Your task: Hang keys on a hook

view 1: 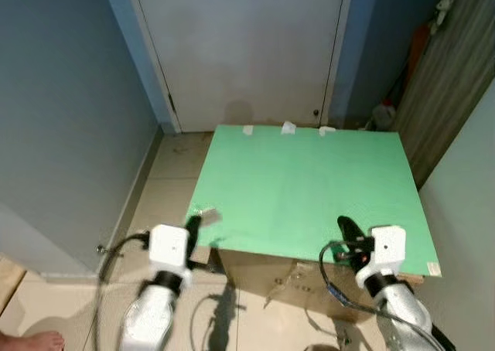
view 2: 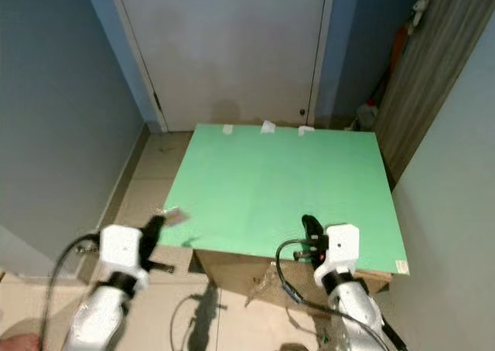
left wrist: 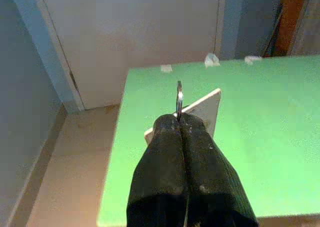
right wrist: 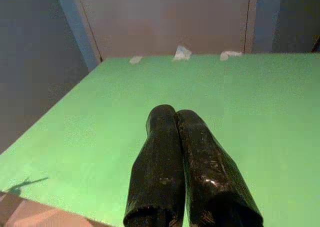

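My left gripper [view 1: 193,224] is shut on a metal key ring [left wrist: 179,98] with a pale flat tag [left wrist: 206,111] hanging from it. It holds them just off the near left corner of the green tabletop [view 1: 302,185]; in the left eye view the keys [view 1: 206,212] show at that corner. My right gripper [view 1: 345,227] is shut with nothing in it and hovers low over the tabletop's front right edge; its fingers [right wrist: 172,137] press together.
A closed white door [view 1: 247,49] stands behind the table, between blue walls. Bits of white tape [view 1: 288,127] lie on the far edge. A cardboard box [view 1: 271,277] sits under the top. Clutter [view 1: 384,115] fills the back right corner. A person's foot [view 1: 35,341] shows at the lower left.
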You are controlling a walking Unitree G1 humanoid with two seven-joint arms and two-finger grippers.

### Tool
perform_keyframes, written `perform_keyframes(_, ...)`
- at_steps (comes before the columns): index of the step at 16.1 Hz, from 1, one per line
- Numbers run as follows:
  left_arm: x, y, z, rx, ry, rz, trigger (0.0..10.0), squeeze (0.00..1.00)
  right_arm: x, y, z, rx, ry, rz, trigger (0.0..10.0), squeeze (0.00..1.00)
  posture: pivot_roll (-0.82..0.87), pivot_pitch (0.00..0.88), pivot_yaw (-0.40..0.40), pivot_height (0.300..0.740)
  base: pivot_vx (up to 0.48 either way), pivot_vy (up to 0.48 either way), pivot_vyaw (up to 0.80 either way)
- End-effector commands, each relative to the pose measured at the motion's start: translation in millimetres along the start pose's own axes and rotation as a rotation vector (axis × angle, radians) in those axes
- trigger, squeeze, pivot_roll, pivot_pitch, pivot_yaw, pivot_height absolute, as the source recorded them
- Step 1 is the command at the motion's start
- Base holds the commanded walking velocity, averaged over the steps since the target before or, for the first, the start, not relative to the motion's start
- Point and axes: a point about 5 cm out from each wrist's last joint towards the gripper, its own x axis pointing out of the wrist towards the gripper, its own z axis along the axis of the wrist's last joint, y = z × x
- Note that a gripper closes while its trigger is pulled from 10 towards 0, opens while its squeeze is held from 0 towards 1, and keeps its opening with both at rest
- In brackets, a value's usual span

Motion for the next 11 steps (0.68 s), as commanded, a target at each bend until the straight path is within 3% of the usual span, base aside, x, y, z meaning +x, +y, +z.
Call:
perform_keyframes(1, 4.3, -10.2, -5.9, 0.022, 0.004, -0.007, 0.0, 0.0, 4.6, 2.4, 0.7, -0.004, -0.009, 0.007, 10.0, 0.0, -0.19, 0.0, 0.091, 0.74, 0.0, 0.0, 0.0)
perform_keyframes(2, 6.3, -16.4, -8.5, 0.023, 0.009, -0.011, 0.0, 0.0, 6.0, 3.0, 1.0, -0.003, -0.01, 0.008, 10.0, 0.0, -0.19, 0.0, 0.095, 0.74, 0.0, 0.0, 0.0)
perform_keyframes(4, 14.6, -46.5, -12.7, 0.008, 0.01, -0.038, 0.0, 0.0, 3.7, 2.3, 3.2, 0.002, -0.024, 0.006, 10.0, 0.0, -0.19, 0.0, 0.094, 0.74, 0.0, 0.0, 0.0)
perform_keyframes(5, 15.4, -49.4, -12.7, 0.006, 0.009, -0.041, 0.0, 0.0, 3.1, 2.1, 3.3, 0.002, -0.026, 0.006, 10.0, 0.0, -0.19, 0.0, 0.094, 0.74, 0.0, 0.0, 0.0)
perform_keyframes(10, 29.8, -103.8, -11.3, -0.008, 0.0, -0.086, 0.0, 0.0, 17.4, 0.3, 13.9, 0.021, -0.07, 0.003, 10.0, 0.0, -0.2, 0.0, 0.094, 0.74, 0.0, 0.0, 0.0)
perform_keyframes(11, 29.4, -98.5, -10.9, -0.005, -0.008, -0.086, 0.0, 0.0, 17.6, 0.4, 14.8, 0.021, -0.071, 0.005, 10.0, 0.0, -0.2, 0.0, 0.094, 0.74, 0.0, 0.0, 0.0)
